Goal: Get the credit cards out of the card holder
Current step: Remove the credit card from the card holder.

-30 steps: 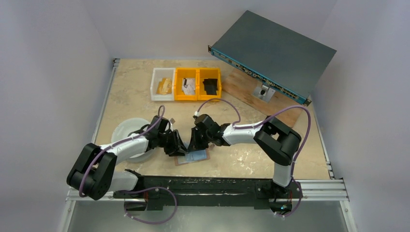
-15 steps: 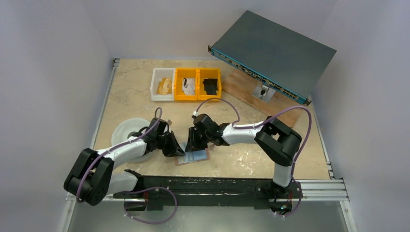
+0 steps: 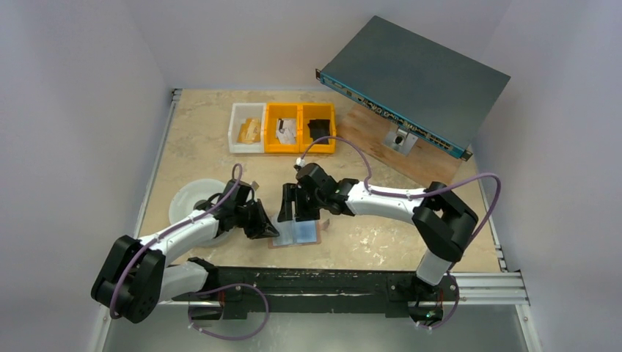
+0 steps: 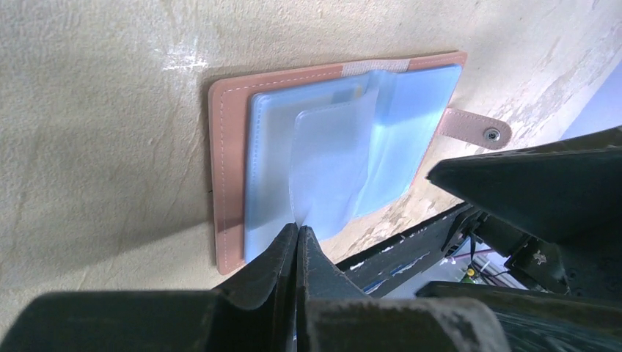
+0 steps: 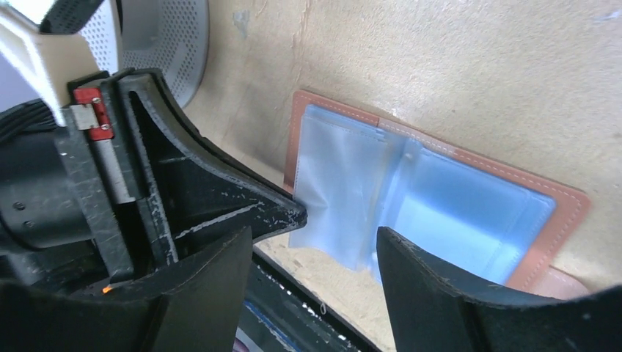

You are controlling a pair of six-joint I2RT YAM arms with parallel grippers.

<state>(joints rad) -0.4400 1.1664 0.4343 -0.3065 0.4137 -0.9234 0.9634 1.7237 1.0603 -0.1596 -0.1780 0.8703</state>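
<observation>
Seen from above, the left gripper (image 3: 274, 229) hides the card holder's (image 3: 304, 235) left edge. Whether the pale sleeve (image 4: 326, 169) standing off the card holder is full or empty, I can't tell.

The card holder (image 4: 220, 183) looks like matt pinkish leather, stitched at the edges, with a small shiny metal snap (image 4: 491, 134). Its inner sleeves (image 4: 323, 161) are glossy translucent pale-blue plastic, perhaps over a card. The table (image 4: 88, 110) is matt, mottled, stone-like.
</observation>
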